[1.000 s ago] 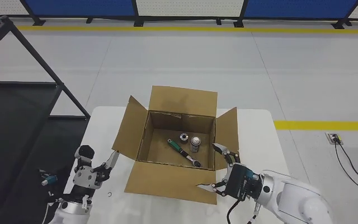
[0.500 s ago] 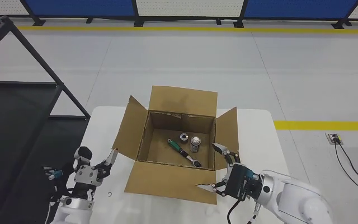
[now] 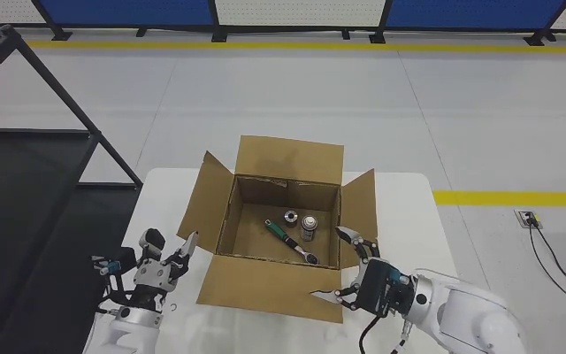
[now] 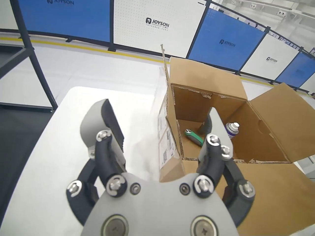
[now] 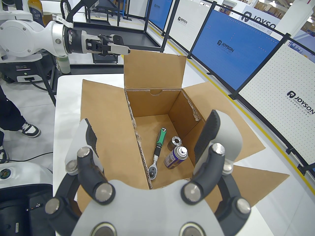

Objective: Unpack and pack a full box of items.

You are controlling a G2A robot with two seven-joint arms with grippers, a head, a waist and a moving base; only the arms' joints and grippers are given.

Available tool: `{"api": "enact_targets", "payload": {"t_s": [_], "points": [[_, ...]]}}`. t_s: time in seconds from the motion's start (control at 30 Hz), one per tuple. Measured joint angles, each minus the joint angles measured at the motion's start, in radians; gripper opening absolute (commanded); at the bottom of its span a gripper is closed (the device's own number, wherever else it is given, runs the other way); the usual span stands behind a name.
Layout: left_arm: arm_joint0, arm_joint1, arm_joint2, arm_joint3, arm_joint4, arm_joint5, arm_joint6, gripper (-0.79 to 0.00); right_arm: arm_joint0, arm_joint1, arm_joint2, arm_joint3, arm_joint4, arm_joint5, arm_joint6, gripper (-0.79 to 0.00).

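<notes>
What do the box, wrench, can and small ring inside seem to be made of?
Box: matt brown corrugated cardboard; fluting shows at the cut edges.
Wrench: shiny bare metal head, green and black grip that looks like rubber or plastic.
Can: probably thin metal, glossy printed body, white plastic-looking nozzle.
Ring: smooth grey metal, likely steel.

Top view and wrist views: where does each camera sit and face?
Top view: above the arms, looking down into the box; left gripper and right gripper show.
Left wrist view: on the left arm, facing into the box past its gripper.
Right wrist view: right arm, likewise, opposite side.
All share the ratchet and spray can.
</notes>
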Motion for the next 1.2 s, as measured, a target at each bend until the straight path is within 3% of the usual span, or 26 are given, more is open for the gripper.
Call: {"api": "enact_targets", "payload": {"t_s": [0.17, 0.37, 0.5, 0.6, 0.7, 0.8, 1.13, 1.2], "points": [[0.013, -0.001, -0.004, -0.011, -0.01, -0.019, 0.011, 0.0, -0.025, 0.002, 0.022, 0.005, 0.048, 0.07, -0.019, 0.0], [0.025, -0.001, -0.018, -0.011, -0.027, -0.029, 0.012, 0.0, -0.066, 0.005, 0.104, 0.035, 0.256, 0.171, -0.058, 0.0], [0.015, -0.002, -0.016, -0.005, -0.044, -0.019, -0.009, -0.006, -0.073, 0.01, 0.13, 0.047, 0.33, 0.17, -0.045, 0.0], [0.0, -0.004, -0.007, -0.002, -0.058, 0.002, -0.035, -0.188, -0.069, 0.014, 0.129, 0.045, 0.327, 0.163, -0.029, 0.0], [-0.017, -0.007, 0.003, 0.001, -0.081, 0.024, -0.06, -0.271, -0.069, 0.017, 0.127, 0.04, 0.324, 0.168, -0.025, 0.0], [-0.029, -0.008, 0.009, 0.004, -0.084, 0.039, -0.072, -0.32, -0.073, 0.019, 0.128, 0.04, 0.324, 0.169, -0.028, 0.0], [-0.052, -0.012, 0.019, 0.018, -0.093, 0.071, -0.096, -0.336, -0.077, 0.028, 0.127, 0.052, 0.326, 0.164, -0.04, 0.0], [-0.057, -0.012, 0.018, 0.021, -0.11, 0.075, -0.104, -0.372, -0.078, 0.03, 0.127, 0.05, 0.325, 0.164, -0.041, 0.0]]}}
